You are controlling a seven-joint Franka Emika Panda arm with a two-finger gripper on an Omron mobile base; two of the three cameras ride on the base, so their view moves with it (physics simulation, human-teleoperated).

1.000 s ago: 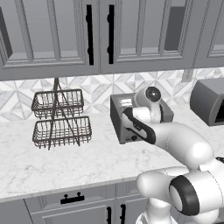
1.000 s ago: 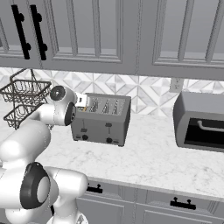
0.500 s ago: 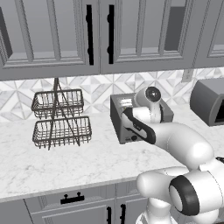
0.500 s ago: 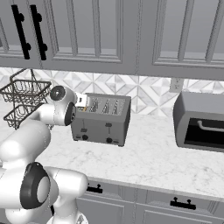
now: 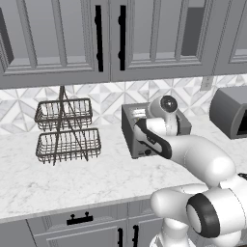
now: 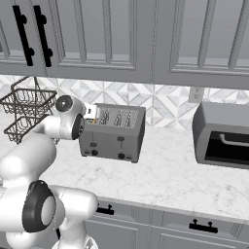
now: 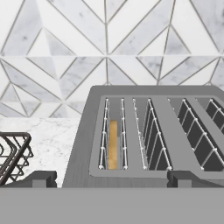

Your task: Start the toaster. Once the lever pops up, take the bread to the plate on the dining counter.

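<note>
The grey toaster [image 6: 114,137] stands on the marble worktop against the tiled wall; my arm covers most of the toaster [image 5: 130,126] in the left base view. In the hand view I look down on the toaster [image 7: 78,164] from just above its near end. The bread [image 7: 113,144] sits deep in the leftmost slot, tan crust edge up. My gripper [image 7: 111,180] is open, the left fingertip [image 7: 41,178] just off the toaster's left side and the right one before the middle of that end, with nothing between them. From the right base view the gripper [image 6: 93,115] hovers over the toaster's left end. The plate and the dining counter are out of view.
A two-tier wire basket [image 5: 67,130] stands left of the toaster, close to my hand, and the same wire basket [image 7: 11,153] shows beside my left finger. A darker rounded-top appliance [image 6: 223,136] sits at the right. Grey wall cabinets hang overhead.
</note>
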